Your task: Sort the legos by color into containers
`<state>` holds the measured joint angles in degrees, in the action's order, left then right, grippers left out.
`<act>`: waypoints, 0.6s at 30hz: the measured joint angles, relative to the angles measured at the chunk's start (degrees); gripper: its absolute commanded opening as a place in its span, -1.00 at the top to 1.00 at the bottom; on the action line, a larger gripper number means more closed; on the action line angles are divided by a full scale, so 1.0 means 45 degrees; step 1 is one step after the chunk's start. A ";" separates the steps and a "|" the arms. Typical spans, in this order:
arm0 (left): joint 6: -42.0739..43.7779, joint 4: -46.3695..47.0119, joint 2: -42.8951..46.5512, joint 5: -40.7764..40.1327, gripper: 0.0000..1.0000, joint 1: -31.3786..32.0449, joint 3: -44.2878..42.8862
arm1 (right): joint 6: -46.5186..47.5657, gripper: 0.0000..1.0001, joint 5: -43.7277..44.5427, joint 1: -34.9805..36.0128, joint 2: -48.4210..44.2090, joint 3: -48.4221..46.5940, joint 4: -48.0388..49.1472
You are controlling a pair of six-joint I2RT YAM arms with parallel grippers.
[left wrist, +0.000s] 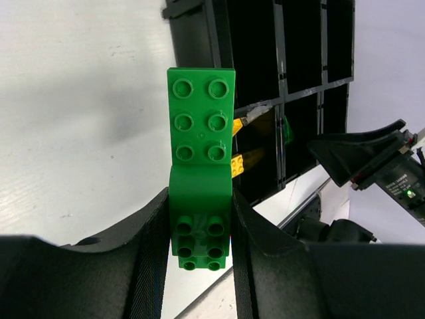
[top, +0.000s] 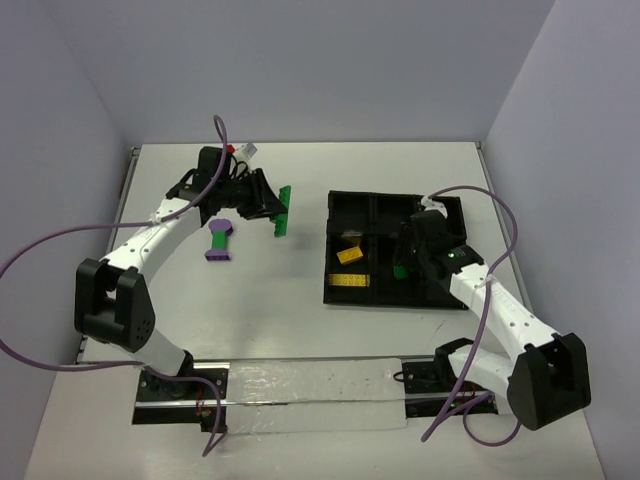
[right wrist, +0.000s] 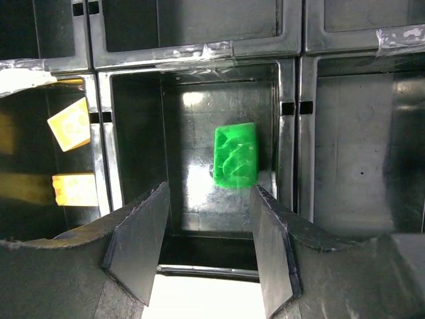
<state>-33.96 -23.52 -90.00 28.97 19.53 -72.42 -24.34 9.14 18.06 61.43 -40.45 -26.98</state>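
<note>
Green lego (left wrist: 201,133) — in left end effector (left wrist: 199,222)

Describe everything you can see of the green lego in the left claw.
The green lego is glossy plastic: a flat part with six round studs in two rows, joined to a thicker block that shows more studs. The left claw pinches the thicker block from both sides, leaving the studded part sticking out past the fingers. It seems held above the white table; nothing else touches it.
</note>
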 measured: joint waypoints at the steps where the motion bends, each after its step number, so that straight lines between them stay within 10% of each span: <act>1: 0.0006 -0.0037 0.0000 -0.0065 1.00 0.0008 -0.0001 | 0.0001 -0.19 -0.0032 0.0000 0.0000 0.0000 -0.0001; 18: 0.1188 0.0032 0.0029 0.0808 1.00 0.0010 0.0132 | -0.0271 -0.50 -0.1700 0.2399 0.1936 -0.5346 0.0048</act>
<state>-28.61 -23.37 -89.86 32.61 19.57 -71.82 -25.57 1.48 28.86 70.14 -64.50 -26.76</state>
